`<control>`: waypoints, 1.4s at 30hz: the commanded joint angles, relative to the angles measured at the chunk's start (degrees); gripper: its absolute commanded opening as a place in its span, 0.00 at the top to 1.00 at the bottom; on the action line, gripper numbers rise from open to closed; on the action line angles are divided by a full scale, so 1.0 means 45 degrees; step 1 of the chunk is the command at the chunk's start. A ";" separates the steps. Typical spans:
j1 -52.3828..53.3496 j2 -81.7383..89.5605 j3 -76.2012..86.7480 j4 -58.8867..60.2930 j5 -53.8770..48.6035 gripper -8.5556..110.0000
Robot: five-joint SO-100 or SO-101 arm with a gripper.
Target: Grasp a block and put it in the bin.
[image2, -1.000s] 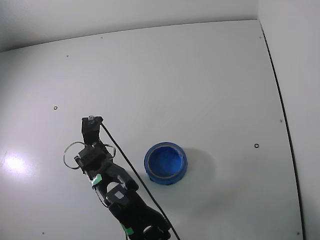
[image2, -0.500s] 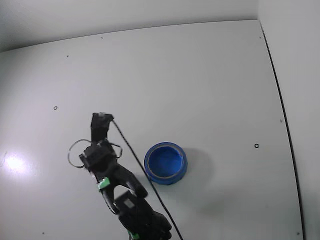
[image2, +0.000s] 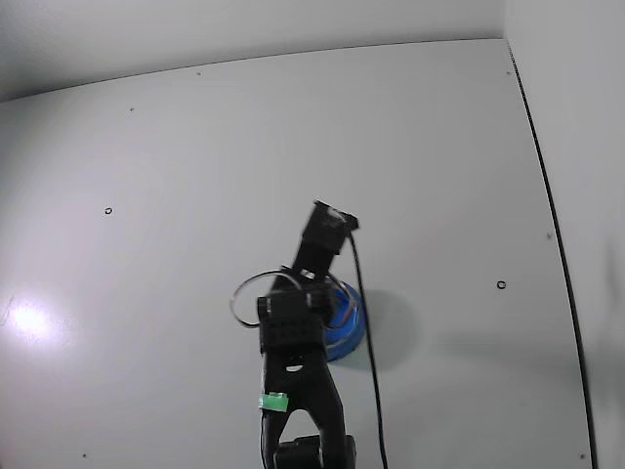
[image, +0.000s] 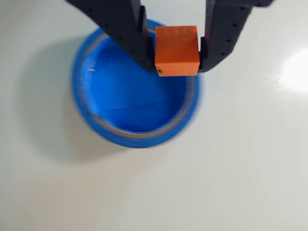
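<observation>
In the wrist view my gripper [image: 177,67] is shut on a small orange cube, the block [image: 177,48], held between the two black fingers. It hangs above the far right part of the round blue bin [image: 134,139], over its inside near the rim. The bin stands on the white table and looks empty. In the fixed view the black arm [image2: 293,337] reaches over the bin [image2: 348,327] and covers most of it. The block and the fingertips are hidden there.
The white table [image2: 176,195] spreads around the bin with nothing else on it. A black cable [image2: 369,371] runs down beside the arm. A wall edge [image2: 547,195] runs along the right side in the fixed view.
</observation>
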 commanded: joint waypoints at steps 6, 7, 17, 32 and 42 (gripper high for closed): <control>0.0664 0.0957 0.0820 -0.0234 -0.0430 0.92; 0.0664 0.1016 0.0820 -0.0234 -0.0430 0.92; 0.0664 0.1074 0.0820 -0.0234 -0.0430 0.73; 0.2480 0.9355 0.0820 -0.0215 0.6250 0.90; 0.3574 1.3770 0.2441 -0.0059 1.2461 0.88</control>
